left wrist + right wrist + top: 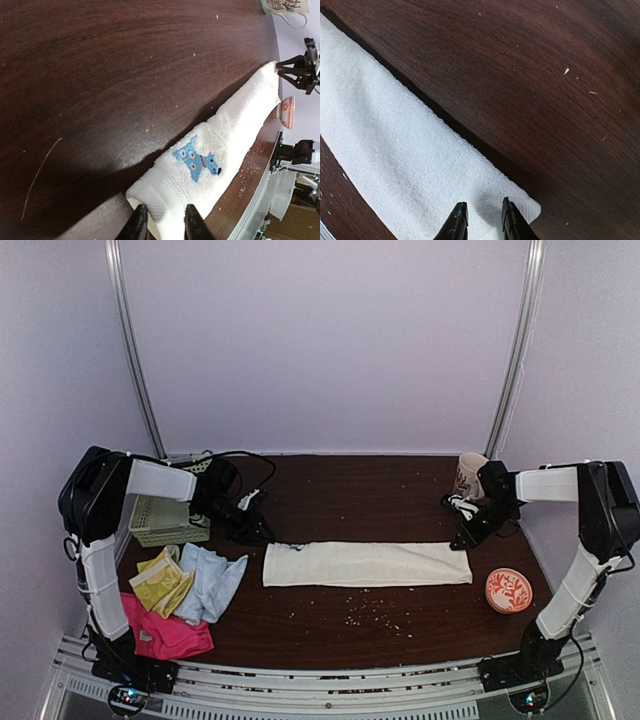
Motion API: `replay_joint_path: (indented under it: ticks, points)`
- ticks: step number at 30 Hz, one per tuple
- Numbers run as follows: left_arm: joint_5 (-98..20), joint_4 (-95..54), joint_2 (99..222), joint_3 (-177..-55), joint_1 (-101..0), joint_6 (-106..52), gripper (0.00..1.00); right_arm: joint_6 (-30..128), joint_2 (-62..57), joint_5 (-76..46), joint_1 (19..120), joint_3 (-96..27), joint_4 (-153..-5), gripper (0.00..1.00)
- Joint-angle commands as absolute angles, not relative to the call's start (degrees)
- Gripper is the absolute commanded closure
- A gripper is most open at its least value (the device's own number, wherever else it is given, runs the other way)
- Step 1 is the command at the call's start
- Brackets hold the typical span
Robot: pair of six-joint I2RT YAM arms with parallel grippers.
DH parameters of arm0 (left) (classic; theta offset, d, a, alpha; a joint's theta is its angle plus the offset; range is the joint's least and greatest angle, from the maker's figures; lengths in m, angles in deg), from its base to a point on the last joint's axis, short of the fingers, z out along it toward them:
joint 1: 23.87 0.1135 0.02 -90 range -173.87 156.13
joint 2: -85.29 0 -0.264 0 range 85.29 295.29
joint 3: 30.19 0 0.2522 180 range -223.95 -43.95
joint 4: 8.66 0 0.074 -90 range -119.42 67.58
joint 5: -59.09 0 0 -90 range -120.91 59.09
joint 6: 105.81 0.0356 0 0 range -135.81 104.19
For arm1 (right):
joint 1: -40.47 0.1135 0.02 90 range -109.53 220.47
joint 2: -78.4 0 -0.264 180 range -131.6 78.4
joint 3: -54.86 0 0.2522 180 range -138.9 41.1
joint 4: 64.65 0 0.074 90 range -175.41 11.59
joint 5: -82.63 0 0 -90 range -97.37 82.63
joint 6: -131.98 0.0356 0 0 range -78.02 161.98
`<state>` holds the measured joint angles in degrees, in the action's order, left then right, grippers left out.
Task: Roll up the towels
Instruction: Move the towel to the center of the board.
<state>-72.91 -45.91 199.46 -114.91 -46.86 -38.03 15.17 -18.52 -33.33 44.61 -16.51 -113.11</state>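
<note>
A cream-white towel (365,564) lies folded into a long flat strip across the middle of the table. My left gripper (258,532) is at its far left corner. In the left wrist view the jaws (164,222) straddle the towel's (240,120) hemmed end, which curls up between them beside a blue dog patch (196,159). My right gripper (466,537) is over the far right corner. In the right wrist view (482,220) it stands slightly open above the flat towel (395,140). Pale blue (210,582), yellow-green (160,582) and hot-pink (165,635) towels lie heaped at the near left.
A pale green slotted basket (165,522) stands at the far left behind my left arm. A patterned mug (468,476) stands at the far right. A red-and-white bowl (508,591) sits near the right front. Crumbs (365,615) are scattered in front of the towel.
</note>
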Motion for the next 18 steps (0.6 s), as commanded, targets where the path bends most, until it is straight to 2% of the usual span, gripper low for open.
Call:
replay_joint_path:
  ticks: [1,2,4,5,11,18]
  points:
    - [-75.8,-42.2,201.4,-116.0,-47.4,-39.4,0.80,15.8,-20.8,-32.7,44.9,-16.3,-112.7,0.76]
    - [-75.9,-41.9,201.6,-116.0,-47.4,-39.6,0.83,16.1,-21.2,-32.5,44.9,-16.5,-112.6,0.76]
    - [-74.7,-41.1,201.5,-115.7,-47.4,-40.0,0.97,16.5,-21.8,-31.5,44.9,-16.9,-112.5,0.76]
    - [-73.3,-40.5,201.0,-115.3,-47.3,-40.2,1.00,16.6,-21.9,-30.6,44.9,-16.9,-112.4,0.77]
    - [-64.1,-35.1,196.7,-112.5,-47.2,-42.1,1.00,17.4,-22.3,-24.8,44.9,-16.9,-111.3,0.78]
    - [-59.8,-32.0,195.9,-110.7,-47.3,-43.9,1.00,19.1,-23.9,-22.2,44.9,-17.3,-110.0,0.79]
